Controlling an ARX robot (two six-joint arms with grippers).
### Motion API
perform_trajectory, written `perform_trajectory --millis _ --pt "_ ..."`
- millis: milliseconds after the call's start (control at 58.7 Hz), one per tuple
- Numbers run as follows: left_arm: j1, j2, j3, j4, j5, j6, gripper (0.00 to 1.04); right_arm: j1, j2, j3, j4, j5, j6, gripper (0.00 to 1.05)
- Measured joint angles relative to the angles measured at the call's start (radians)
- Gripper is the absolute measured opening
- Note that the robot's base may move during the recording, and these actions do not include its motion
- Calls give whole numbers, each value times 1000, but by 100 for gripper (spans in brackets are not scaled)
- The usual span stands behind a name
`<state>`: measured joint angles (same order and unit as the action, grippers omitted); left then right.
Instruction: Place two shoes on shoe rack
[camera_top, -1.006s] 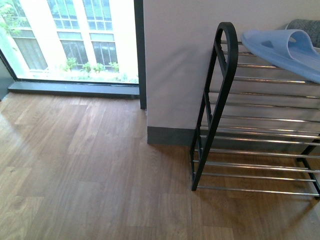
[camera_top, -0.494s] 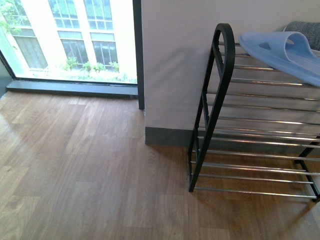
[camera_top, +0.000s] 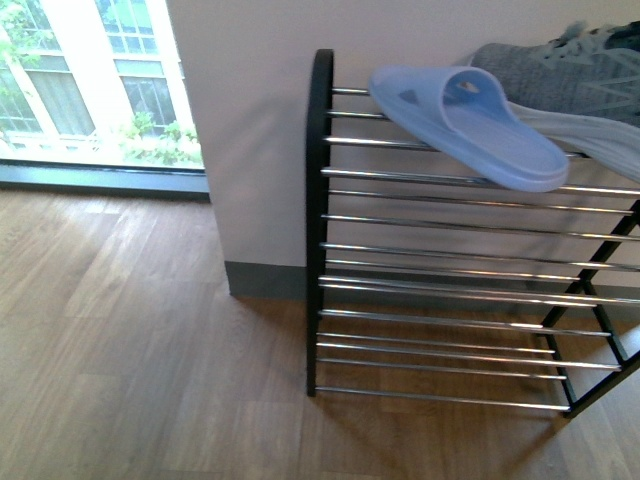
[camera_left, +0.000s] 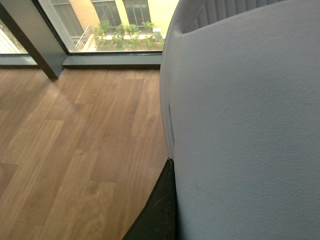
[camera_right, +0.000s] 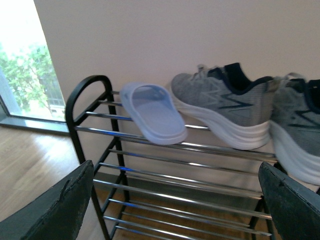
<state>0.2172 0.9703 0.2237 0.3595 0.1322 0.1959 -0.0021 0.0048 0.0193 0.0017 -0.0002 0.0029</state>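
Observation:
The shoe rack (camera_top: 318, 200) stands against the wall, black frame with chrome rods. One light-blue slide (camera_top: 470, 125) lies on its top shelf at the left end, heel hanging over the front. A grey knit sneaker (camera_top: 570, 75) sits right of it. My left gripper (camera_left: 165, 210) is shut on a second light-blue slide (camera_left: 245, 130), which fills most of the left wrist view; one black finger (camera_left: 155, 220) shows against it. My right gripper (camera_right: 175, 205) is open and empty in front of the rack (camera_right: 82, 95), facing the slide (camera_right: 152, 112) and two grey sneakers (camera_right: 225, 102).
A wood floor (camera_top: 120, 330) stretches left of the rack. A floor-level window (camera_top: 90, 90) is at the far left, and a white wall with a grey skirting (camera_top: 265, 280) is behind the rack. The lower shelves (camera_top: 440, 330) hold nothing visible.
The front view has swung right: the rack now sits nearer the middle of the picture, the window has slid left, and the grey sneaker shows more fully.

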Motion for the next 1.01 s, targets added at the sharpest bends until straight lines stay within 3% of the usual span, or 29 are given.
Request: perform_trajectory --millis 1006 --pt "-3 -1 0 0 8 0 2 2 0 0 -3 4 0 96"
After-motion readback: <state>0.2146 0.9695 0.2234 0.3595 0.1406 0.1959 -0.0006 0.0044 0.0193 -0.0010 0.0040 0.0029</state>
